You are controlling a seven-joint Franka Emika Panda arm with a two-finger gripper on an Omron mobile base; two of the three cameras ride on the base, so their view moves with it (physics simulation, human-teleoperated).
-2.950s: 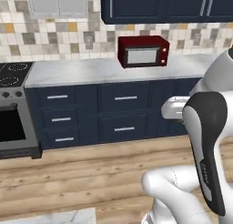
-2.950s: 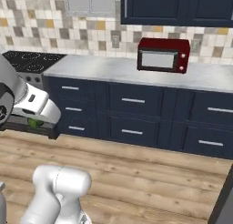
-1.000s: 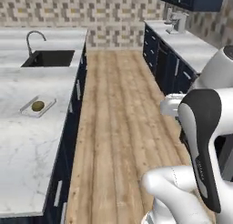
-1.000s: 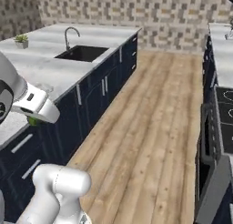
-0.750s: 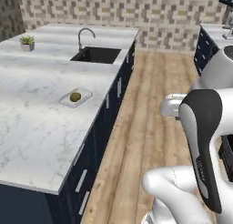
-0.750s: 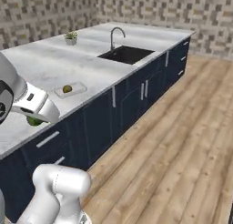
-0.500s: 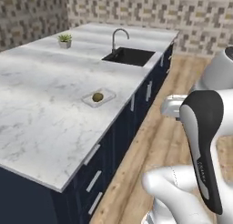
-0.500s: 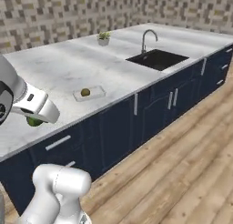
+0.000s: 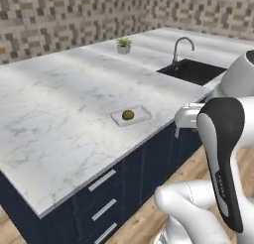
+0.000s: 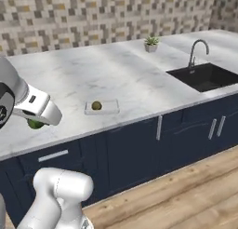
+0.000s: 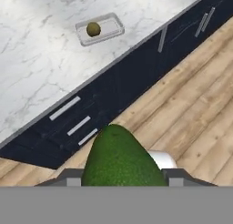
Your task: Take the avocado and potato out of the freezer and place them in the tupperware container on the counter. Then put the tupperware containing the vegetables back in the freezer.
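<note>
Gripper (image 11: 122,175) clamps the avocado (image 11: 120,158), off the worktop's (image 9: 59,114) near edge. Potato (image 9: 128,114) already sits in the container (image 9: 142,116). Carry high over the rim; release low beside the potato, not onto it.

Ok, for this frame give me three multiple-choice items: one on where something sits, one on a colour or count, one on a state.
1. Where is the potato?
A. In the tupperware container on the counter
B. In the sink
C. On the floor

2. What colour is the fruit between the gripper's jaws?
A. Red
B. Dark green
C. Yellow

3. What state is the gripper in?
A. Open and empty
B. Shut on the avocado
C. Shut on the small potted plant

Key:
1 A, the brown lump lies inside the shallow tray in all three views.
2 B, the hand view shows a dark green fruit.
3 B, the avocado sits held between the fingers in the hand view.
</note>
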